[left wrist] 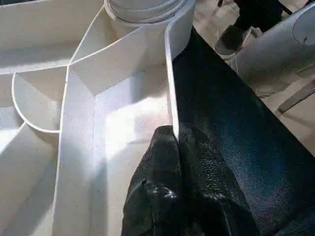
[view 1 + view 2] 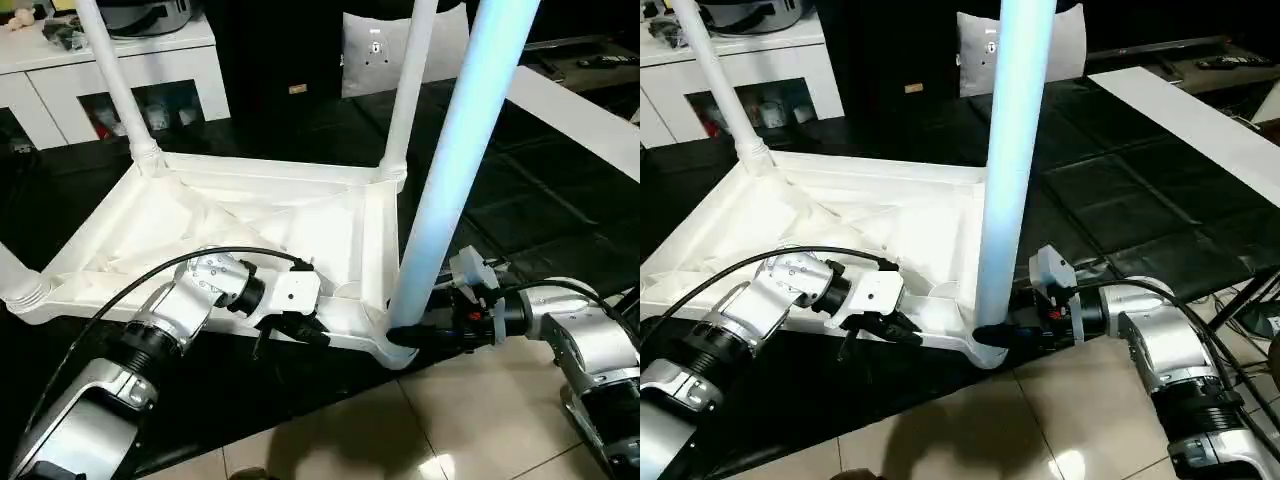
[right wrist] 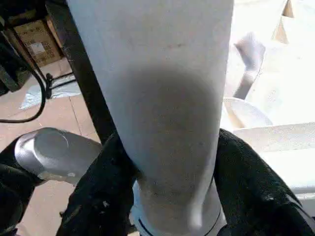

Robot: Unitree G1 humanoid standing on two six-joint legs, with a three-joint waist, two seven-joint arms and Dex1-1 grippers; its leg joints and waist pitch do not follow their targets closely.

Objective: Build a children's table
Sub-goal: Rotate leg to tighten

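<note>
The white tabletop (image 2: 250,215) lies upside down on a black mat, ribbed underside up. Legs stand in its far left (image 2: 115,80) and far right (image 2: 408,90) sockets, and the foot of another shows at the near left corner (image 2: 15,285). A fourth leg (image 2: 450,170) rises from the near right corner socket. My right gripper (image 2: 405,335) is at that leg's base, and in the right wrist view its fingers (image 3: 93,196) press both sides of the tube. My left gripper (image 2: 300,335) is on the tabletop's near edge, its fingers (image 1: 157,177) pinched on the thin rim (image 1: 170,83).
A white cabinet (image 2: 190,70) with dark glass doors stands at the back left. A long white board (image 2: 590,115) lies on the mat (image 2: 520,200) at the right. Beige tile floor (image 2: 450,420) borders the mat in front. A person's shoe (image 1: 231,39) is close to the near corner.
</note>
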